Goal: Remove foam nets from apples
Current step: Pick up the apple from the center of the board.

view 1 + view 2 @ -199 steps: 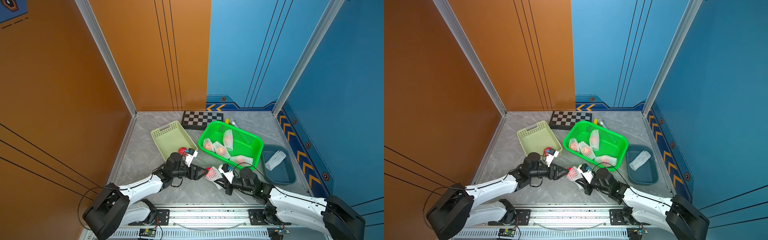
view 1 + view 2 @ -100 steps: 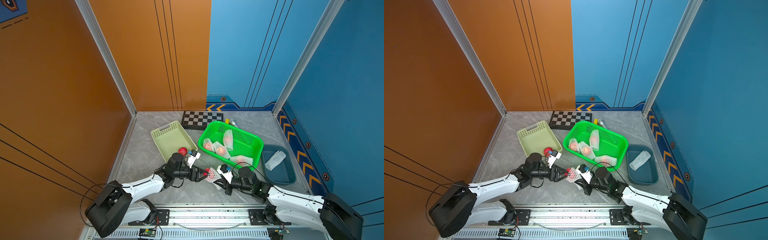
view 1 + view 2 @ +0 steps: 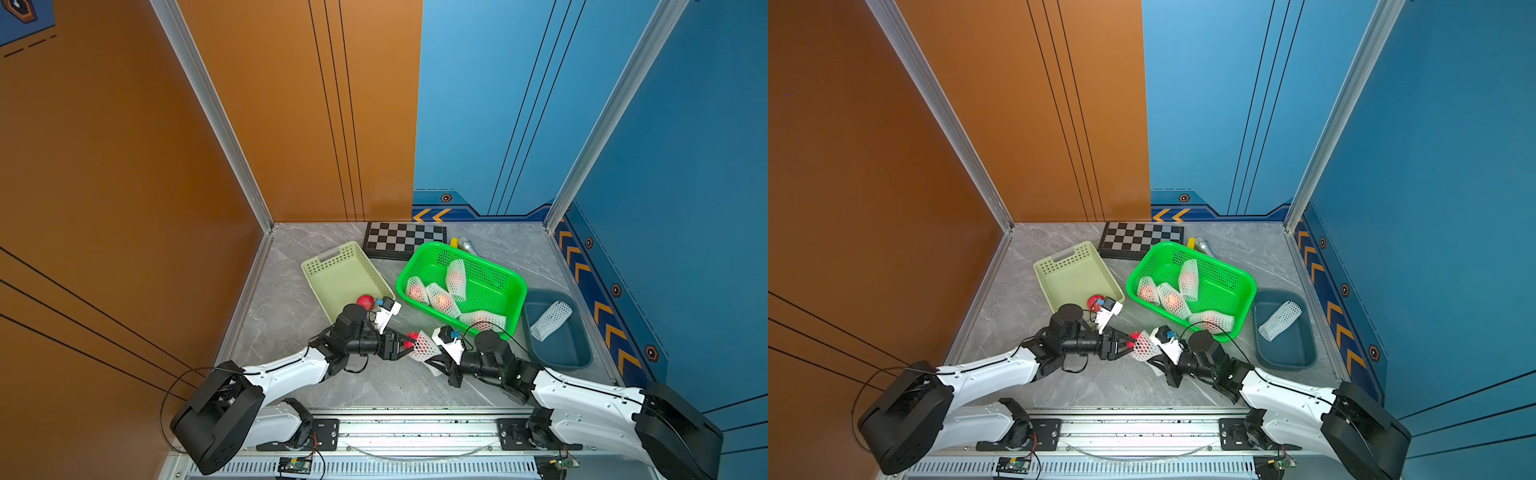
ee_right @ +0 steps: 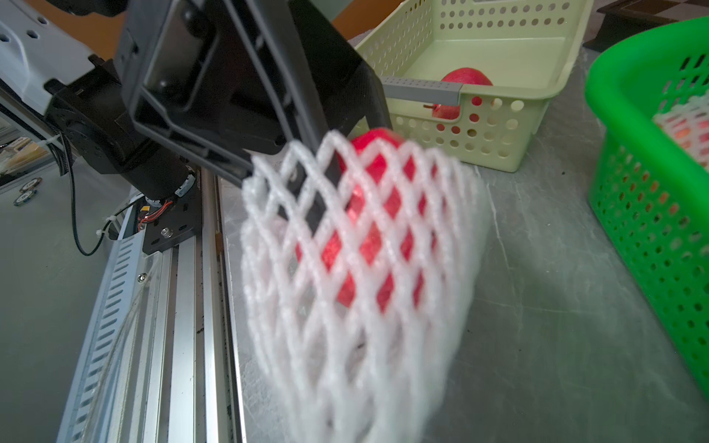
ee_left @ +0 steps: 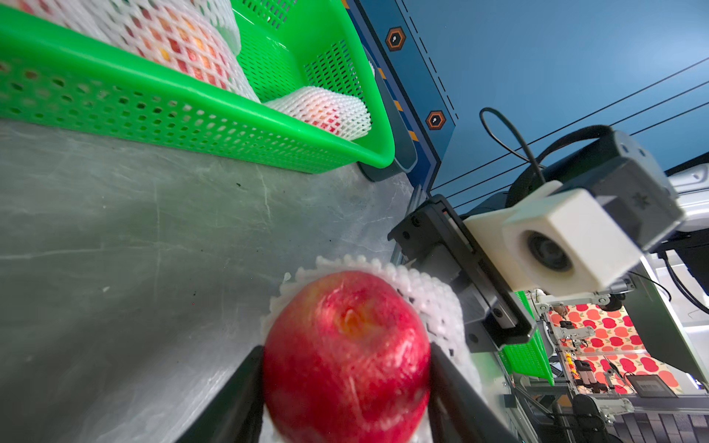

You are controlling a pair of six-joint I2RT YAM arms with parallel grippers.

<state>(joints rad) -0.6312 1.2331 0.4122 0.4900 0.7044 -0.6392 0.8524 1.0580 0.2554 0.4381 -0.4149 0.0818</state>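
Top view, six apples (image 3: 365, 301), six foam nets (image 3: 550, 319), one empty

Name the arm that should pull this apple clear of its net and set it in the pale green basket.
Left. The left tool clasps the apple by its bare end, and the pale green basket sits on its side. The right tool is shut on the foam net at its other end, anchoring it.
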